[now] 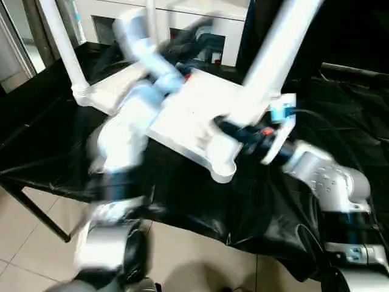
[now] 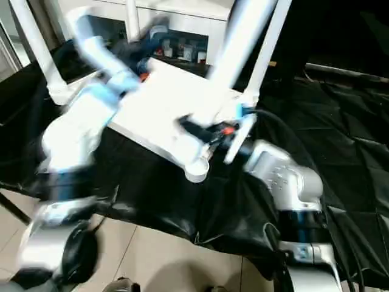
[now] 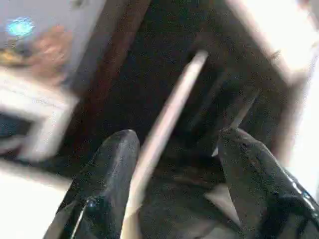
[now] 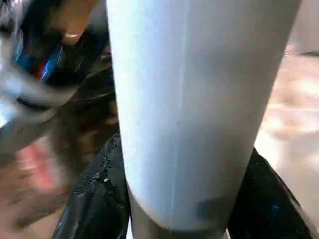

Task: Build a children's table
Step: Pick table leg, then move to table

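Observation:
The white tabletop lies underside up on the black-draped work table. White legs stand in its far corners: one at the far left, one at the back. My right gripper is shut on a thick white leg that leans over the tabletop's right side. This leg sits between the black fingers. The near corner socket has no leg in it. My left gripper is open and holds nothing. The left arm reaches over the tabletop's far side.
The black cloth hangs over the work table's near edge, with tiled floor below. A white cabinet with small items stands close behind the table. A cable runs across the cloth on the right.

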{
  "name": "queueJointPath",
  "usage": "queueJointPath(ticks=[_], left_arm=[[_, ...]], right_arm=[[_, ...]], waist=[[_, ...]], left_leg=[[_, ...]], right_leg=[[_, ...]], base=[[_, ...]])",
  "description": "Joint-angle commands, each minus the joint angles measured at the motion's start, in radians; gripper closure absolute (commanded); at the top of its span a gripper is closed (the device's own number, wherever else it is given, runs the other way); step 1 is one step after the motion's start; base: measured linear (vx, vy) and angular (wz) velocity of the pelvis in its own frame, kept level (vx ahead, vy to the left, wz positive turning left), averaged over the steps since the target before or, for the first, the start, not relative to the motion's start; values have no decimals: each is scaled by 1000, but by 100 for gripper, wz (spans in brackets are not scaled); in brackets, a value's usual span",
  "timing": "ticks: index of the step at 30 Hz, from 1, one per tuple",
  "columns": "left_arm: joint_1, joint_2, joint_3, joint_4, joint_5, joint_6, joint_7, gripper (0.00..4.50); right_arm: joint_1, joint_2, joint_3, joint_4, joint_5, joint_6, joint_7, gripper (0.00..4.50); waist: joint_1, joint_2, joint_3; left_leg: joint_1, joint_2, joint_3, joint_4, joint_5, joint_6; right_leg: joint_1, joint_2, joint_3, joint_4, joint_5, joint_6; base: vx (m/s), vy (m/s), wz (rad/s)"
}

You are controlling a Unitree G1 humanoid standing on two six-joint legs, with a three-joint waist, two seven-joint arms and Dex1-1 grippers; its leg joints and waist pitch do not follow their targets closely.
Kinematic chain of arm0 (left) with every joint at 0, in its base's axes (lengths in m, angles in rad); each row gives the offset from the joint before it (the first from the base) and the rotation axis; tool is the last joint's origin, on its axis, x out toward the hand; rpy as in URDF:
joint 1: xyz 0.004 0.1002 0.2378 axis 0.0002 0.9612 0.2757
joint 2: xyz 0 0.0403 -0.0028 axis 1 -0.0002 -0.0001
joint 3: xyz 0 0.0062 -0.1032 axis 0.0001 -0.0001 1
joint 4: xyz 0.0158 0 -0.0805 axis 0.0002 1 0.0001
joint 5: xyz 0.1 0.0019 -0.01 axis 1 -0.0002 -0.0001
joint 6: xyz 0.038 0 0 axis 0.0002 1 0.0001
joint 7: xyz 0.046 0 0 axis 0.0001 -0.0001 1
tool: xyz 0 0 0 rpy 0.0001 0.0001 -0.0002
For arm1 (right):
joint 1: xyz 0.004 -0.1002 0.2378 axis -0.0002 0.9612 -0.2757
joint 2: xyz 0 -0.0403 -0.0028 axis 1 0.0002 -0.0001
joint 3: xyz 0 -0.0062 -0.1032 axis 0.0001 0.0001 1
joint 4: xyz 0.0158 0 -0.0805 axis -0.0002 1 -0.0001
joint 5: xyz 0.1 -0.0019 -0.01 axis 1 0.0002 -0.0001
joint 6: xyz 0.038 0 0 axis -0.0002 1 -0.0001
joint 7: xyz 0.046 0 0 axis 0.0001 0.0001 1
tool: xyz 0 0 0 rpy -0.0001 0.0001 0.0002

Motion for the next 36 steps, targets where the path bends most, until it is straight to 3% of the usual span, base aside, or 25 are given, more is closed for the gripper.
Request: queueJointPath(ticks=[1,3,5,6,7,9,12,16,17,18,20,22,24,25,26,27,28,29,30,31,32,33,34,35,36], left_arm=[[113,87,-134,-46,201,-43,32,157],[197,122,-166,-60,290,-74,85,157],[310,148,-175,-86,396,-161,145,157],[351,157,-181,-98,425,-199,149,157],[391,123,-145,-119,431,-230,190,157],[459,80,-107,-170,436,-229,269,157],[508,73,-98,-208,433,-249,308,157],[520,55,-79,-204,417,-266,321,157],[523,50,-78,-202,413,-275,323,157],[533,38,-80,-197,422,-282,329,157],[544,31,-81,-192,435,-296,328,157],[563,22,-77,-206,416,-294,328,157],[568,21,-79,-211,414,-297,331,157],[573,22,-84,-217,416,-297,332,157],[579,23,-89,-224,421,-300,330,157],[585,22,-93,-231,424,-300,325,157],[587,22,-94,-233,427,-301,323,157],[586,24,-95,-234,429,-303,318,157],[586,24,-95,-234,430,-303,317,157],[584,27,-97,-234,433,-303,314,157],[583,29,-98,-234,434,-303,313,157],[581,32,-103,-232,435,-301,308,157],[582,35,-107,-233,437,-298,305,157],[583,40,-112,-235,440,-296,301,157],[583,40,-113,-235,440,-295,300,157]], right_arm=[[56,-14,26,-56,-154,-91,-142,259],[102,-10,46,-95,-223,-124,-215,259],[168,27,54,-138,-305,-240,-297,259],[199,41,54,-152,-327,-276,-324,259],[241,68,32,-168,-311,-273,-344,259],[328,96,23,-199,-312,-281,-373,259],[403,99,73,-223,-360,-337,-390,259],[425,117,75,-223,-368,-368,-413,259],[427,121,74,-221,-372,-379,-416,259],[428,133,64,-219,-372,-390,-425,259],[424,138,56,-216,-367,-390,-427,259],[426,126,62,-206,-373,-397,-423,259],[429,122,65,-204,-374,-402,-423,259],[432,119,67,-202,-372,-407,-420,259],[433,118,67,-197,-369,-410,-418,259],[434,117,69,-192,-367,-415,-412,259],[434,117,71,-190,-368,-416,-411,259],[433,119,73,-188,-368,-418,-409,259],[433,120,73,-187,-368,-418,-408,259],[432,122,74,-184,-368,-418,-408,259],[431,122,75,-182,-368,-418,-409,259],[428,123,79,-175,-370,-420,-411,259],[428,124,80,-172,-370,-422,-411,259],[430,126,83,-171,-372,-423,-413,259],[430,126,83,-170,-372,-423,-414,259]], waist=[[-9,16,-89],[-13,15,-90],[-16,21,-86],[-23,13,-86],[-26,6,-86],[-31,18,-82],[-35,19,-77],[-56,10,-70],[-58,13,-70],[-65,6,-69],[-70,13,-67],[-95,17,-58],[-102,25,-49],[-98,33,-43],[-91,34,-35],[-66,22,-32],[-50,-24,-27],[-66,-34,-11],[-94,-49,-11],[-82,-7,-36],[-95,-25,-19],[-108,37,-53],[-127,63,-36],[-122,56,-21],[-113,44,-22]], left_leg=[[24,14,-5,-81,-191,-36],[29,6,0,-80,-230,-44],[24,11,-4,-85,-261,-45],[19,9,-5,-87,-278,-44],[20,8,-3,-87,-293,-41],[27,8,-5,-88,-343,-27],[30,5,-9,-90,-411,-18],[27,-4,-10,-84,-450,-12],[29,-4,-13,-83,-455,-12],[25,-4,-15,-84,-456,-9],[27,0,-18,-88,-468,-8],[32,16,-37,-107,-574,-12],[34,27,-46,-125,-646,-18],[25,62,-56,-178,-782,-32],[11,76,-49,-213,-840,-39],[2,88,-21,-234,-884,-36],[74,30,10,-135,-802,-46],[197,-38,21,50,-653,-65],[210,-66,8,148,-487,-46],[83,-22,-50,33,-378,-9],[84,-22,-48,2,-483,-23],[135,11,-80,-57,-700,-22],[93,72,-111,-155,-882,-3],[69,89,-109,-193,-962,2],[89,98,-106,-201,-990,26]], right_leg=[[62,-30,25,-69,-295,-87],[60,-28,28,-74,-348,-77],[55,-31,28,-80,-371,-69],[57,-31,26,-85,-398,-50],[55,-30,25,-86,-423,-42],[47,-29,23,-97,-488,-40],[40,-25,16,-112,-562,-14],[33,-22,3,-132,-652,35],[34,-24,0,-134,-666,40],[39,-25,-6,-139,-684,50],[43,-27,-15,-146,-685,48],[66,-26,-41,-155,-644,35],[77,-22,-53,-154,-622,30],[111,-14,-38,-78,-488,-7],[122,-3,-33,-24,-441,-23],[126,-3,4,65,-366,-32],[37,-1,36,-56,-797,41],[-103,-33,-7,-237,-1150,86],[-129,-75,-11,-263,-1319,95],[97,-148,-10,-169,-1139,52],[60,-81,-60,-161,-1097,95],[89,-41,-98,-120,-759,49],[147,-20,-87,-1,-396,-19],[157,-14,-79,57,-256,-39],[142,-15,-58,74,-181,-41]], base=[[0,0,0],[0,0,0],[0,0,0],[0,0,0],[0,0,0],[0,0,0],[0,0,0],[0,0,0],[0,0,0],[0,0,0],[0,0,0],[0,0,0],[0,0,0],[-59,13,-4],[-67,-32,8],[-67,-32,8],[16,-98,20],[38,-72,12],[32,-68,-2],[65,78,-31],[27,49,-27],[0,0,0],[-108,-30,-6],[-74,-22,-6],[-74,-22,-6]])
